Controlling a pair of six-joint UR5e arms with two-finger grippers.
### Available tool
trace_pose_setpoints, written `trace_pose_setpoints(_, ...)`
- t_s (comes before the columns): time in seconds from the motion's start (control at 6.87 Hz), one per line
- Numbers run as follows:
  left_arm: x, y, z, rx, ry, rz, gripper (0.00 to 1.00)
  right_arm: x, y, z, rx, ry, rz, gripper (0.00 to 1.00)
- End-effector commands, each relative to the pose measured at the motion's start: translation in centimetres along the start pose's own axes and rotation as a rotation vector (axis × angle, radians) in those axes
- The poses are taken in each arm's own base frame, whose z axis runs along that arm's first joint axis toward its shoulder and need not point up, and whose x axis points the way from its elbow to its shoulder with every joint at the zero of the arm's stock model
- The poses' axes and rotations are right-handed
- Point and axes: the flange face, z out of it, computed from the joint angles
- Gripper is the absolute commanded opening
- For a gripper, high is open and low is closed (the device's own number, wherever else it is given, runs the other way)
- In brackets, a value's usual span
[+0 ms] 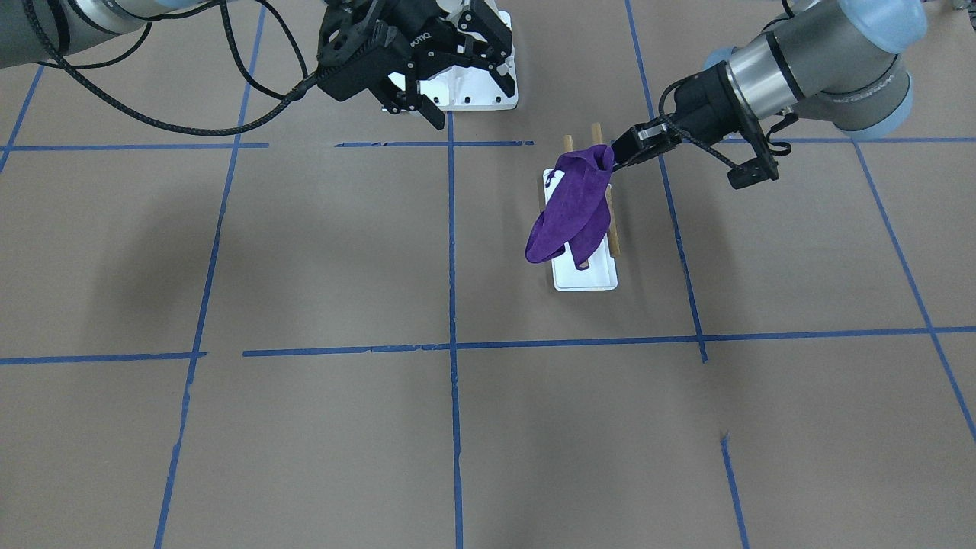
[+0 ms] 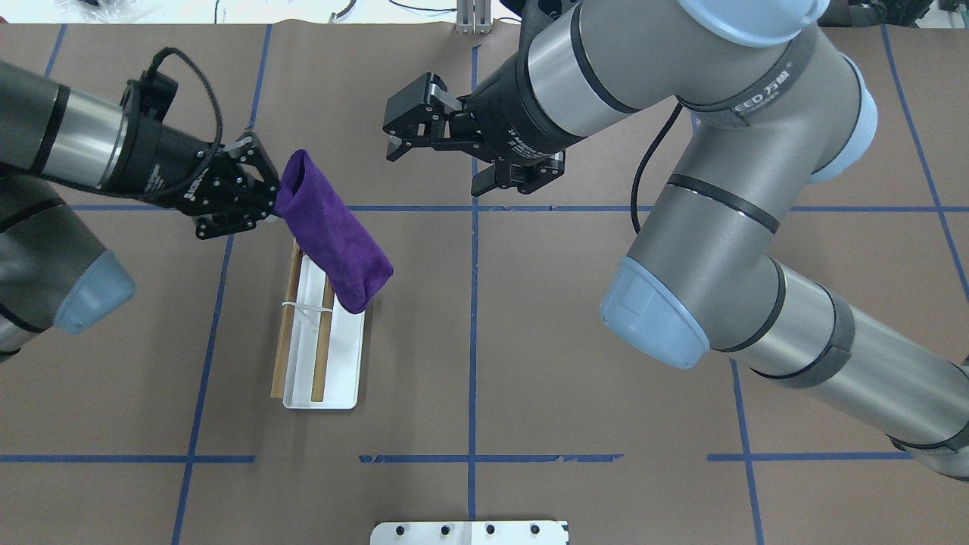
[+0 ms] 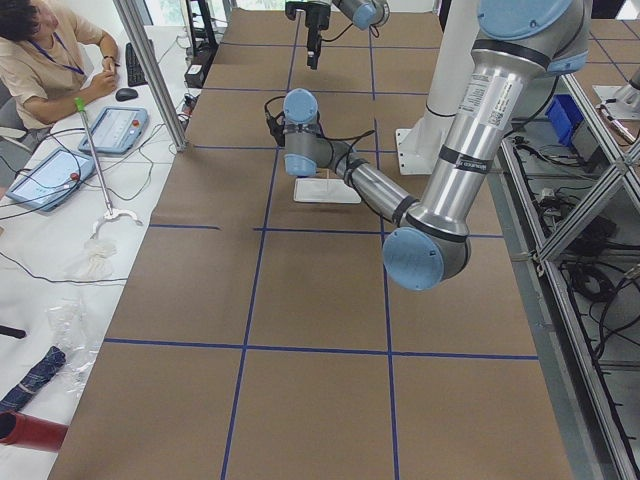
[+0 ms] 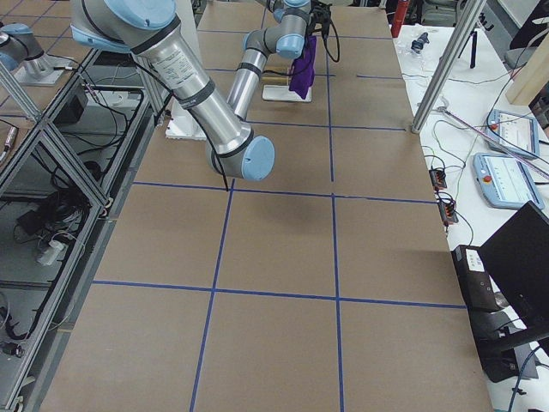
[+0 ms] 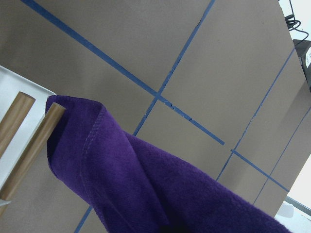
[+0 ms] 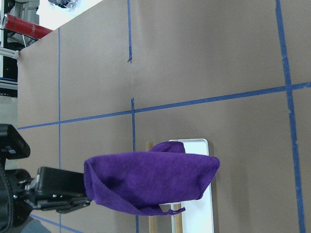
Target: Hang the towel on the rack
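The purple towel [image 2: 333, 242] hangs bunched from my left gripper [image 2: 274, 195], which is shut on its upper end. It slants down over the far end of the rack [image 2: 303, 333], whose two wooden dowels stand over a white base [image 2: 342, 378]. In the left wrist view a fold of the towel [image 5: 146, 184] lies against the end of one dowel [image 5: 34, 141]. From the front, the towel [image 1: 572, 206] covers most of the rack [image 1: 612, 236]. My right gripper [image 2: 397, 129] is open and empty, in the air to the right of the towel.
A white bolted pedestal [image 2: 469, 532] stands at the robot's side of the table, behind my right gripper [image 1: 469, 95] in the front view. Blue tape lines cross the brown table. An operator [image 3: 45, 55] sits at a side desk with tablets.
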Motion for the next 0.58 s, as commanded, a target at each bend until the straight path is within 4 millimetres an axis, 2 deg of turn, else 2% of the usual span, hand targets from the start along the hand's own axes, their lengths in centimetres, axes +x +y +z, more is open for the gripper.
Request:
trace_pose_setpoints(0.0,-9.1,-0.1,-2.1,-0.026,0.000,0.070,0.00,1.4,-0.5,0.0,0.008,0.018,0.016,1.00)
trace_pose_setpoints(0.29,-11.0,-2.3,-0.9,-0.011,-0.035,0.051,0.00,3.0,-1.3,-0.2,0.022,0.037,0.032,1.00)
trace_pose_setpoints(0.44,-11.4,-2.7,-0.8,-0.008,-0.042,0.072,0.00,4.9,-1.6,-1.6,0.040,0.046,0.042,1.00)
